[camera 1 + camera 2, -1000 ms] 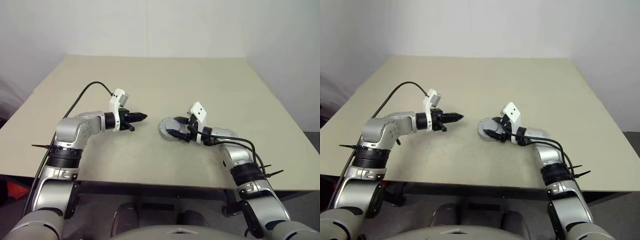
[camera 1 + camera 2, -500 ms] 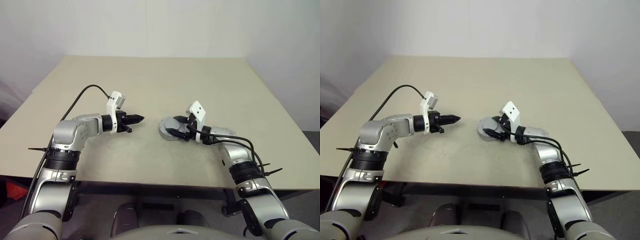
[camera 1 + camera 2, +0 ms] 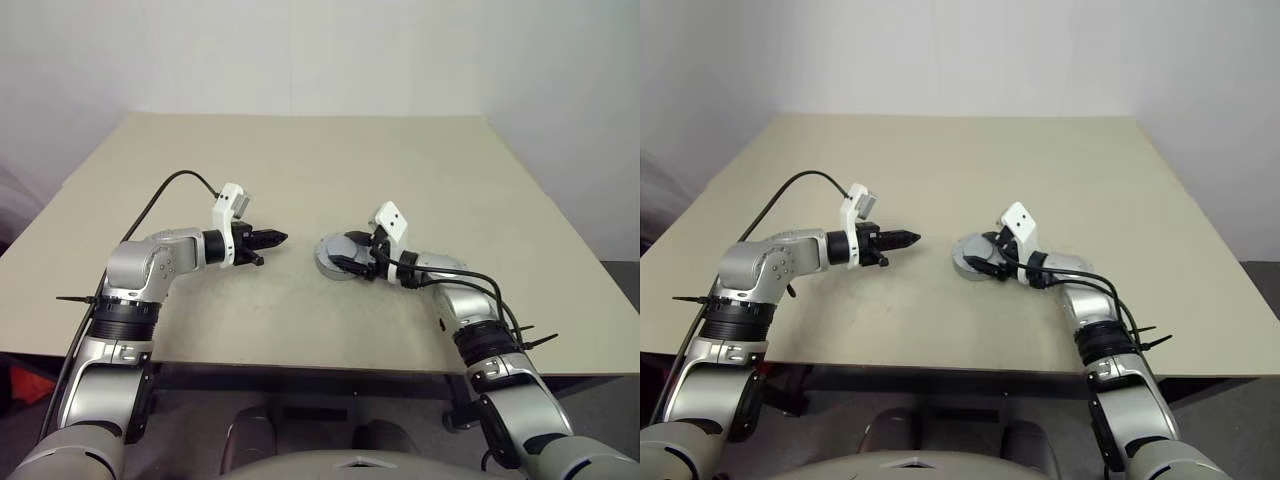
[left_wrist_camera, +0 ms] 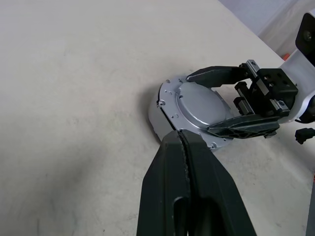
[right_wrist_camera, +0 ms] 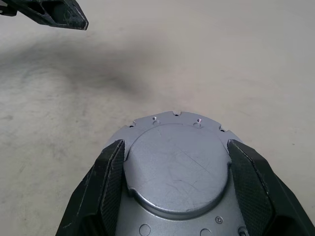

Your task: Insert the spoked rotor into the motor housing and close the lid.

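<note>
Closed motor housing on table, right gripper around its lid.

The motor housing (image 4: 189, 110) sits near the middle of the table (image 3: 330, 160), its lid (image 5: 176, 164) on. The right gripper (image 5: 176, 162) has its fingers spread against the lid's rim on either side. The left gripper (image 3: 280, 238) is fully closed, empty, hovering just beside the housing.
</note>
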`<action>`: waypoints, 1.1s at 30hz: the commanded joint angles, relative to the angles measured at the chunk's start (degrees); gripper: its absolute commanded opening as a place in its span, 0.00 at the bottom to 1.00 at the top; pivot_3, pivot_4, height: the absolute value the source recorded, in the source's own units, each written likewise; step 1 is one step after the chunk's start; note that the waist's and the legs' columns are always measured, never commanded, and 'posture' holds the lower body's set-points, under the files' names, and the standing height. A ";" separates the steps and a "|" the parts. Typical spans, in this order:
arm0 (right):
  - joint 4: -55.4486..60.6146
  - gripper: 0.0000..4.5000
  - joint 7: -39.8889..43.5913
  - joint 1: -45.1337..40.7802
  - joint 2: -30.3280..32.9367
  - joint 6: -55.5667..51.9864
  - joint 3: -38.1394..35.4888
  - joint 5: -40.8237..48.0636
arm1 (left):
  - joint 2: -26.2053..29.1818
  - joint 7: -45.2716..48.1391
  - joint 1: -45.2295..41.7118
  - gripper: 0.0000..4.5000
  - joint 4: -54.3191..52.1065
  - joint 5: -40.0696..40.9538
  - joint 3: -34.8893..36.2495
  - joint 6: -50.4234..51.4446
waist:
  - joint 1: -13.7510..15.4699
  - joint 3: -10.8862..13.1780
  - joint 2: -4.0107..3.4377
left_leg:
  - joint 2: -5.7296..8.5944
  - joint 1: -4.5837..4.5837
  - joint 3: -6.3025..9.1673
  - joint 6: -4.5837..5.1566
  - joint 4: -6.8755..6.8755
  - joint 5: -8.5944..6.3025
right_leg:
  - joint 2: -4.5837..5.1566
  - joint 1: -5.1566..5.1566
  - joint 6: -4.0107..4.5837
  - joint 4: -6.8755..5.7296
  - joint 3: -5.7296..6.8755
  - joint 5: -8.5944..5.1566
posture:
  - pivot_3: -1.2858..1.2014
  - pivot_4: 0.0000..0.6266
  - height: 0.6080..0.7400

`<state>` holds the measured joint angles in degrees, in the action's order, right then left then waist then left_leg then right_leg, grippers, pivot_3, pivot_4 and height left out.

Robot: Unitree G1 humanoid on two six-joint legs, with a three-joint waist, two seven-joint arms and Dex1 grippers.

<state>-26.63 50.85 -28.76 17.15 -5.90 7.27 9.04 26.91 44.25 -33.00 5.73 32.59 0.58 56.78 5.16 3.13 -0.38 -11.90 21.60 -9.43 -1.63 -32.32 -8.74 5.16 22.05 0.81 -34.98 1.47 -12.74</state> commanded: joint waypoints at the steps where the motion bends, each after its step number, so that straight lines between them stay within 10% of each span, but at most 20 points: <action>1: -0.75 0.71 -1.43 -1.40 -0.84 -0.97 -0.91 0.29 | 0.24 -0.12 -0.35 0.00 -2.15 0.97 1.55 -0.04 | -0.05 0.00 0.00 | 0.00 -0.01 0.00 0.00 0.00 0.00 | 0.00 0.00 0.00 0.00 0.00 0.00 | 0.52 0.00 1.00; 33: 2.49 0.71 3.37 0.41 0.99 -1.15 -1.72 1.87 | 0.34 -0.30 -0.65 0.00 -1.56 0.61 1.22 -0.50 | 0.25 0.00 0.00 | 0.01 0.22 -0.01 0.05 0.11 -0.03 | 0.00 0.15 0.04 0.11 0.04 0.02 | 0.52 0.00 1.00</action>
<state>-25.76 53.65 -28.52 17.75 -7.78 5.17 11.12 26.92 43.68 -32.93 5.66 32.59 0.62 56.80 5.41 3.14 -0.39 -11.89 21.82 -9.44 -1.58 -32.21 -8.78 5.16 22.20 0.85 -34.86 1.51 -12.73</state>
